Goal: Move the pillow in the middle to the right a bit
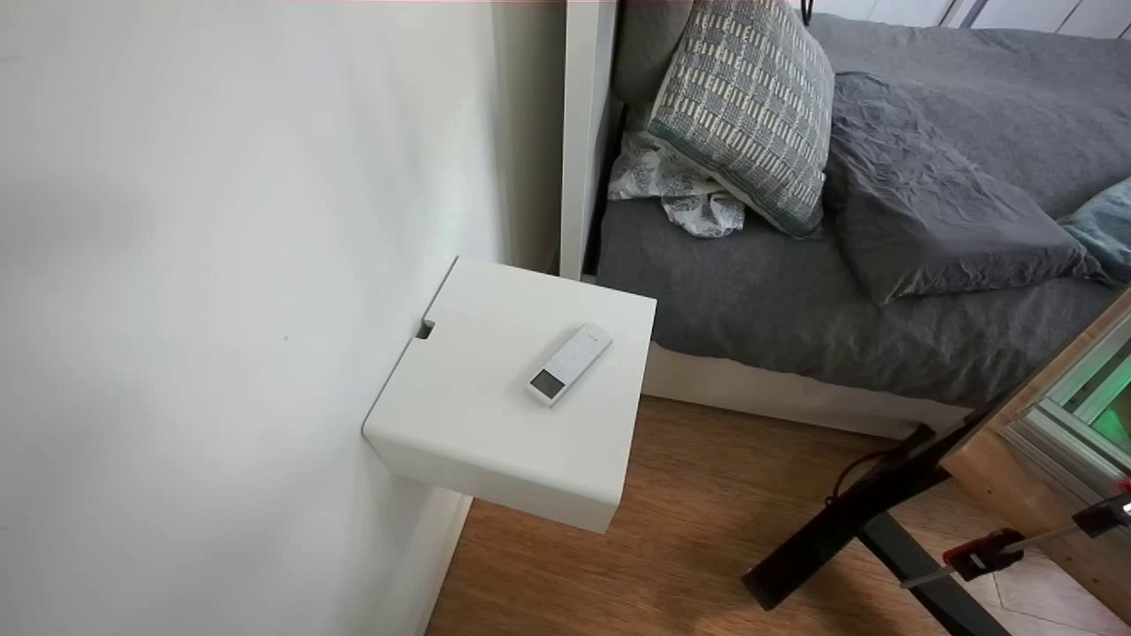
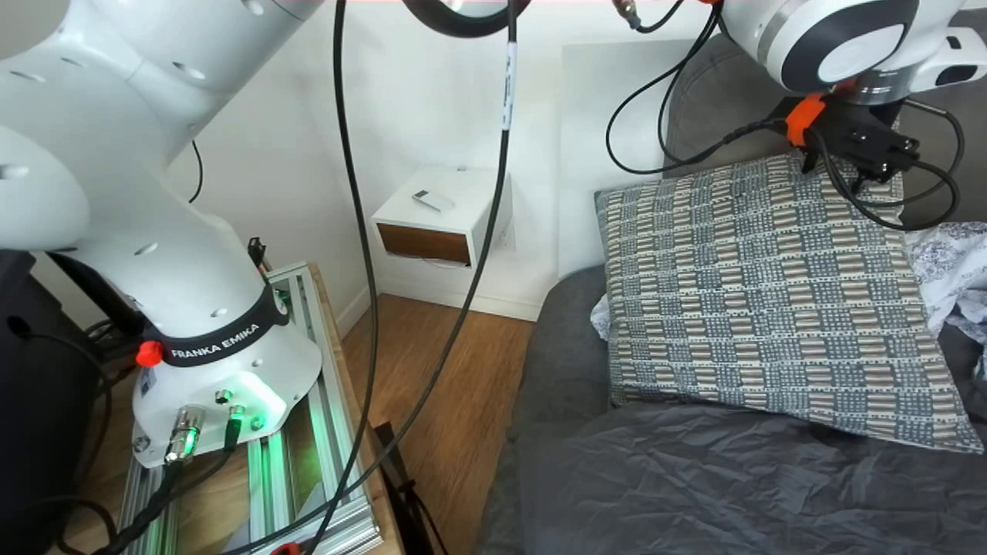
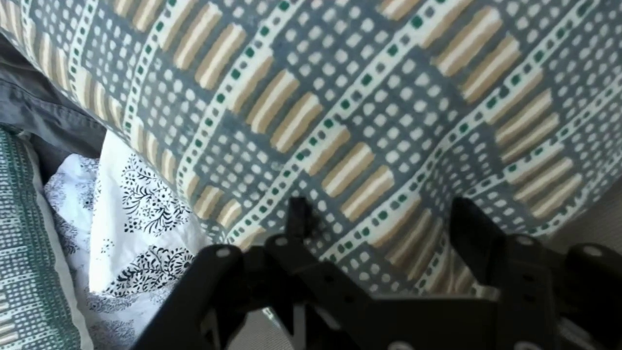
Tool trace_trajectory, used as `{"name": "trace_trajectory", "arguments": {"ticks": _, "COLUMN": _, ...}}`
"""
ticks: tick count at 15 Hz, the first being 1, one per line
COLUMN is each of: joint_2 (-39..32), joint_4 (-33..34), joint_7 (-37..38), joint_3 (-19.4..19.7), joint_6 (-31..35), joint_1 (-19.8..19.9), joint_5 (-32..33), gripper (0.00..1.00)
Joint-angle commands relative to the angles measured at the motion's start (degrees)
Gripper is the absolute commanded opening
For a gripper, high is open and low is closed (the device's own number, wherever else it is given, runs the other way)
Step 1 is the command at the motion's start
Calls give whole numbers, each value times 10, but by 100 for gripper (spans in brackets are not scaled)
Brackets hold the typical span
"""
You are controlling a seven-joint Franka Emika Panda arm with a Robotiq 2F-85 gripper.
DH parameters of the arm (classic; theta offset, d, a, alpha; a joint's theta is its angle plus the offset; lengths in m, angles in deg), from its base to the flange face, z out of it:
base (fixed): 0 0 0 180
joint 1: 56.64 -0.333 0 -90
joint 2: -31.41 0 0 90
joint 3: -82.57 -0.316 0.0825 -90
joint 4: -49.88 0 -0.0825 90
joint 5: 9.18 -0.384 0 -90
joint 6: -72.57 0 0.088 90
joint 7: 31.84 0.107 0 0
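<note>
A grey, white and tan patterned pillow (image 2: 771,301) leans against the grey headboard; it also shows in an exterior view (image 1: 747,106) and fills much of the wrist view (image 3: 311,107). My gripper (image 2: 835,173) is at the pillow's top edge, towards its upper right corner there. In the wrist view, the gripper's fingers (image 3: 381,211) stand wide apart with pillow fabric between them. The fabric is creased beside the right fingertip. I cannot tell whether the fingers squeeze it. Another patterned pillow (image 3: 29,243) with a green edge lies at the left of the wrist view.
White cloth with a dark print (image 3: 146,228) lies between the pillows. A dark grey cushion (image 1: 928,194) lies in front on the bed. A white nightstand (image 1: 495,353) with a remote (image 1: 570,364) stands beside the bed. Black cables (image 2: 501,154) hang from the arm.
</note>
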Motion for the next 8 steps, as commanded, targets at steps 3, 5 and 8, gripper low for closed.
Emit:
{"name": "trace_trajectory", "arguments": {"ticks": 3, "joint_2": -41, "joint_4": 58, "joint_7": 32, "joint_3": 4, "joint_6": -14, "joint_1": -5, "joint_5": 30, "gripper": 31}}
{"name": "trace_trajectory", "arguments": {"ticks": 5, "joint_2": -40, "joint_4": 60, "joint_7": 44, "joint_3": 6, "joint_6": -17, "joint_1": -6, "joint_5": 35, "gripper": 17}}
{"name": "trace_trajectory", "arguments": {"ticks": 8, "joint_2": -33, "joint_4": 60, "joint_7": 59, "joint_3": 8, "joint_6": -21, "joint_1": -5, "joint_5": 36, "gripper": 1}}
